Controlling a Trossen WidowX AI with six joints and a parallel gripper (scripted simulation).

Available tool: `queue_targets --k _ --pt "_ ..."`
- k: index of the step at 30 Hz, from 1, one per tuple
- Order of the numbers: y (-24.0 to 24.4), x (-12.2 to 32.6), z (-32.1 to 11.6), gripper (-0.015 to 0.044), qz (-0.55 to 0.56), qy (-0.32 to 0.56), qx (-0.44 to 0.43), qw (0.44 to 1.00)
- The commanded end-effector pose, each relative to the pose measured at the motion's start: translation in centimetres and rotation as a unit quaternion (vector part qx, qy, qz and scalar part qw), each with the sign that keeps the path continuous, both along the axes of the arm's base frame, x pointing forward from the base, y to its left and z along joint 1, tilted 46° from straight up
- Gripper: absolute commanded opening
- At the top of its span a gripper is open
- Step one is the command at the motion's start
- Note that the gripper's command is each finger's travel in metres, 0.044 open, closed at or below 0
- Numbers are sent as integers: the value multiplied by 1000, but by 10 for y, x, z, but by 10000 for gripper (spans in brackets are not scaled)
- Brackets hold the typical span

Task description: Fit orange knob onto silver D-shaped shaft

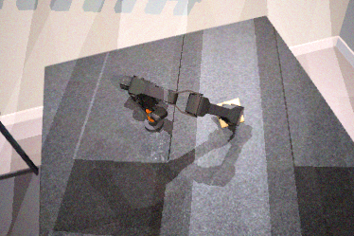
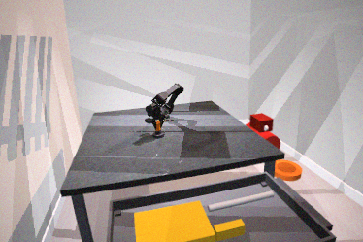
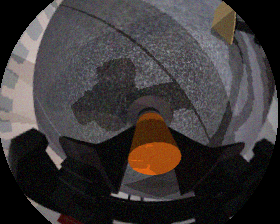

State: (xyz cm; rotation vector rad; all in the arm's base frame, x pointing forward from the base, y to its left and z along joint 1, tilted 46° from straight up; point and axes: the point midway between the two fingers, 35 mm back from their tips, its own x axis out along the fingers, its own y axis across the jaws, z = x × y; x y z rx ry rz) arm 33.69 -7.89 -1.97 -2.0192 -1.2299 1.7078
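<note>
From my feeds: knob (image 1: 149,116) (image 2: 158,125) (image 3: 154,157) underside incl. hole + flat: hidden, all views. Shaft: can't be made out; D-flat orientation n/a. Pedestal (image 1: 152,127) (image 2: 158,135) (image 3: 167,109) partly covered by knob in wrist cam; seating contact too small to tell in ext. view. Yellow block (image 2: 172,223): cut off by bottom edge, ext. view. Tan piece (image 1: 238,103) (image 3: 223,22) partly under arm, top view.

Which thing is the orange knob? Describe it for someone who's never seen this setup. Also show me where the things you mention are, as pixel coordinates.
On the dark table (image 1: 118,146) (image 2: 121,159), find the black arm's gripper (image 3: 150,130). The orange knob (image 1: 150,119) (image 2: 158,125) (image 3: 154,157) is clamped between its fingers, over the round grey pedestal (image 3: 166,106). Unlike the orange ring (image 2: 288,170) on the floor, it's small, solid and tapered.
</note>
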Motion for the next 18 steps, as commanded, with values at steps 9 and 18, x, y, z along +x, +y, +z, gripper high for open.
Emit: queue_targets --k 9,18 --pt "4 0 -3 0 1 0 0 1000" --pt "4 0 -3 158 1 0 0 1000"
